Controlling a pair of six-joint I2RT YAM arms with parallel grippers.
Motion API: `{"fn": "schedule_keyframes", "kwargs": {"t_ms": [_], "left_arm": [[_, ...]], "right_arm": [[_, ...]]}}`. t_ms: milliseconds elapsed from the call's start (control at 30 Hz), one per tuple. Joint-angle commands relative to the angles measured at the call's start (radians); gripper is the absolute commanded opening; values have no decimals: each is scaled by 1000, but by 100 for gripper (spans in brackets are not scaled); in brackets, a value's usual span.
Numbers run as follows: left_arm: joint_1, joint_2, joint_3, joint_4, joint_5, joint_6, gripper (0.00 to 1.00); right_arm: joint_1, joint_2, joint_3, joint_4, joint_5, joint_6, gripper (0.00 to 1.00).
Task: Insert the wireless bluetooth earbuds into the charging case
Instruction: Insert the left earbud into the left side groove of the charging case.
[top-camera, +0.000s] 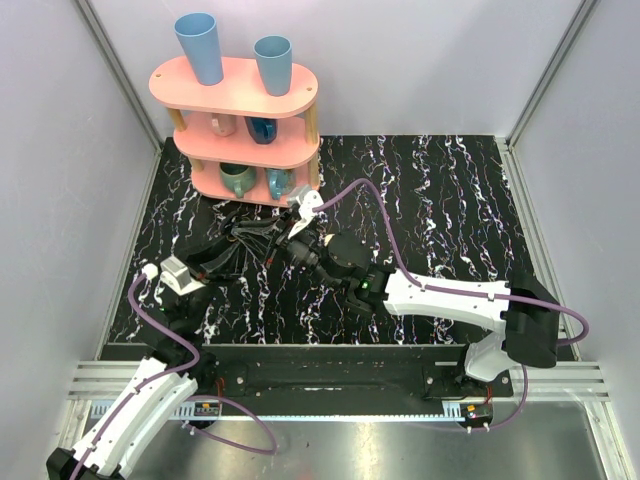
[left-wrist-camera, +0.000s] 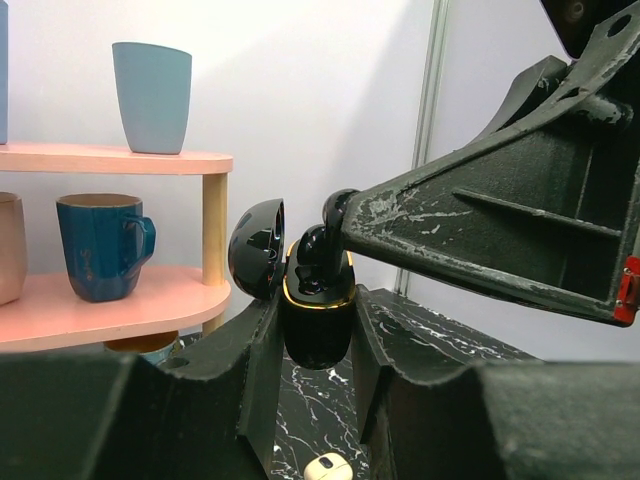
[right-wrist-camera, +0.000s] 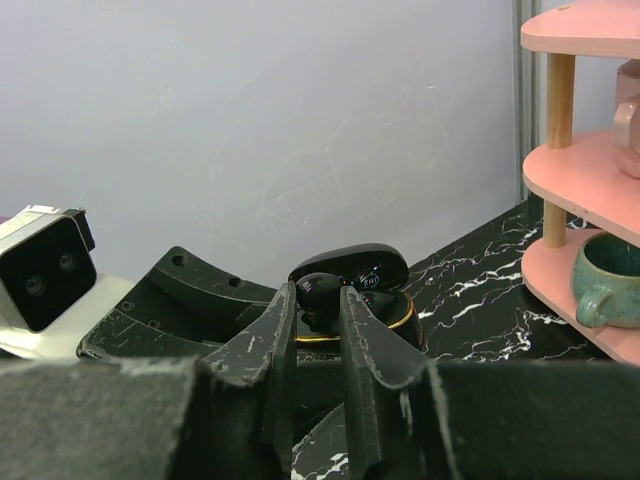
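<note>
The left claw is clamped on the lower body of the charging case, a glossy black shell with a gold rim, held upright above the worktop; its lid hangs open to the left in the left wrist view. The right claw is pinched on a glossy black earbud right at the gold-rimmed mouth of the case; whether it is fully seated I cannot tell. Both claws meet left of centre, just near of the pink shelf; that shelf carries two blue tumblers on top and mugs below, among them a dark blue mug. A small cream-white nub lies on the worktop beneath the case.
</note>
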Motion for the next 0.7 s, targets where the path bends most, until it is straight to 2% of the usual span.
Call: {"fn": "schedule_keyframes", "kwargs": {"t_ms": [0,533,667], "left_arm": [[2,-15,16,117,-29,2,0],[2,-6,7,107,7,0,0],[2,-3,5,111,4,-2,0]], "right_arm": [[5,-22,-2,-49,34,-23,20],[5,36,119,-55,-17,-13,19],[7,33,96,-37,-35,29,19]]}}
